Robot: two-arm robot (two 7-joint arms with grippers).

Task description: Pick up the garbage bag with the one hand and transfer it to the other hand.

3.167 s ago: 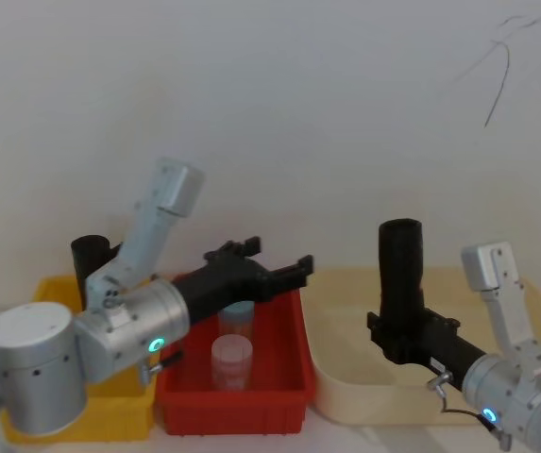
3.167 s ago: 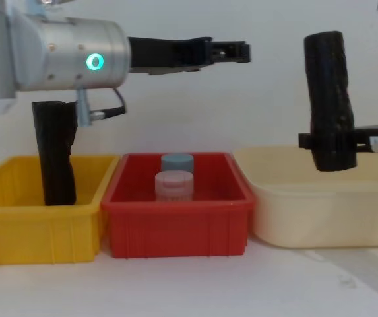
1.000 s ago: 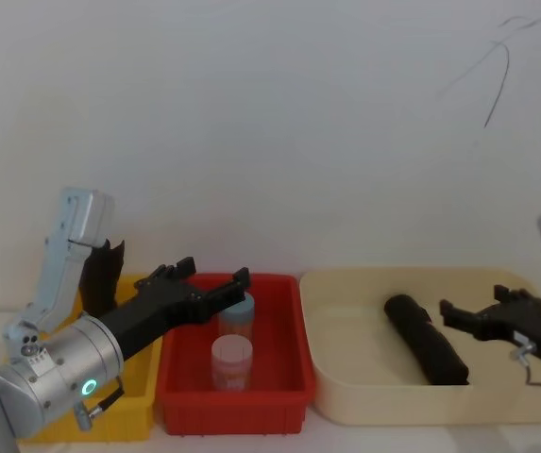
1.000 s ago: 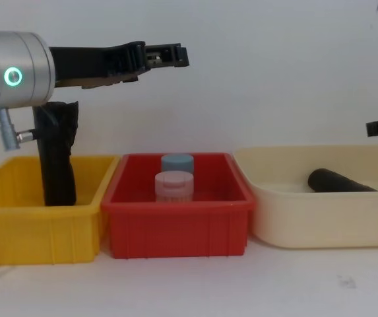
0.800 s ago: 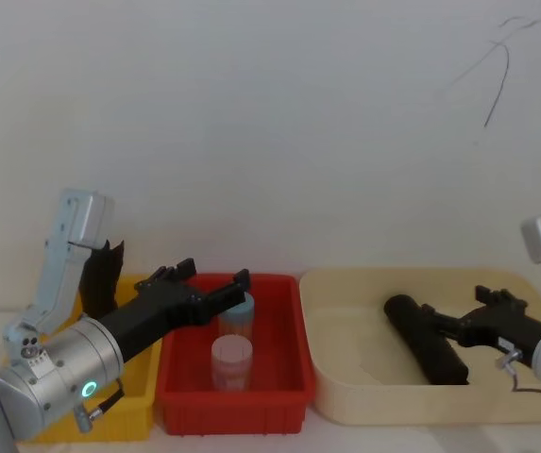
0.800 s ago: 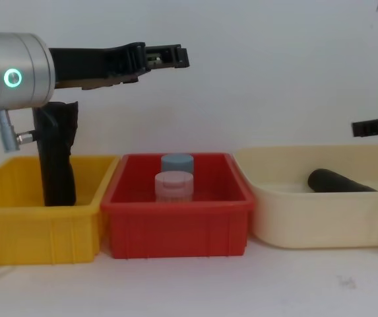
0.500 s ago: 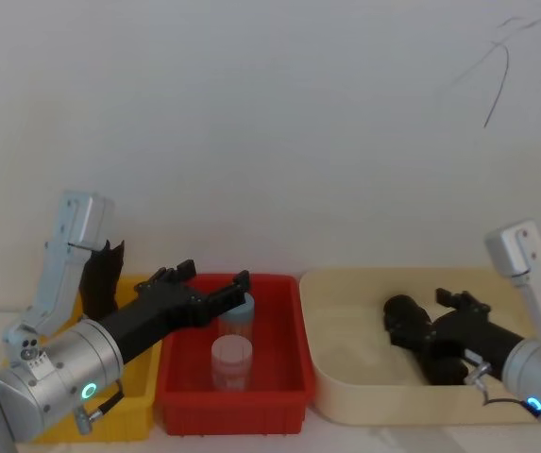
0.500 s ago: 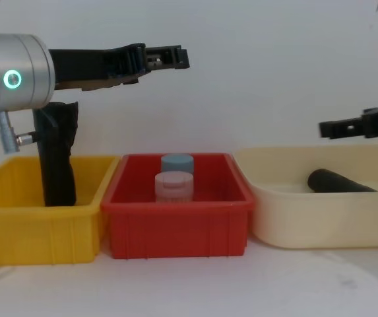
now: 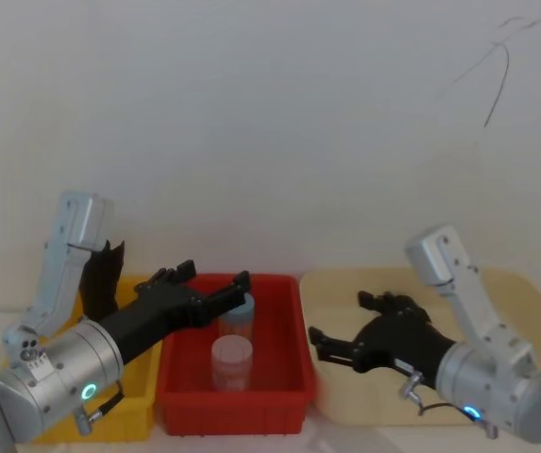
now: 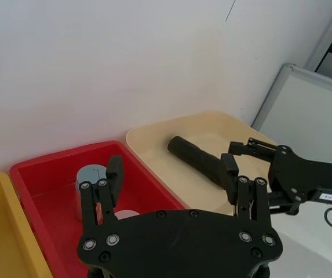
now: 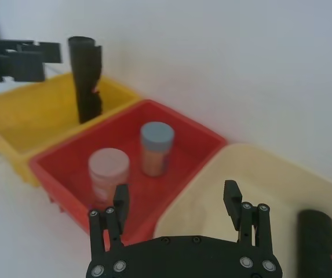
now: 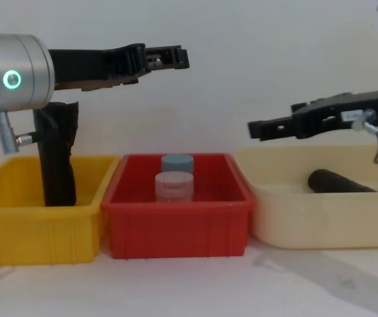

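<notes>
Leaving garbage bag [image 12: 340,181] lying in cream tub [image 12: 307,221]; hovering right tool [image 9: 340,318] over its rim, left tool [image 9: 215,273] well apart, both spread empty; judging pickup, handover done.

Left gripper [image 9: 215,276] raised, pointing forward-right, fingers [image 10: 115,174] spread; right gripper [image 9: 342,321] reaching left, fingers spread.

We see the garbage bag [image 12: 340,181], a smooth black roll, lying on its side in the cream tub [image 12: 287,218], with nothing gripping it. The right gripper [image 12: 260,128], slim and black with a small white label, hovers above the tub's left end, fingers spread and empty. Higher up, the left gripper [image 12: 170,58] on its green-ringed silver wrist reaches over the red bin [image 12: 175,231], fingers apart, empty too.
</notes>
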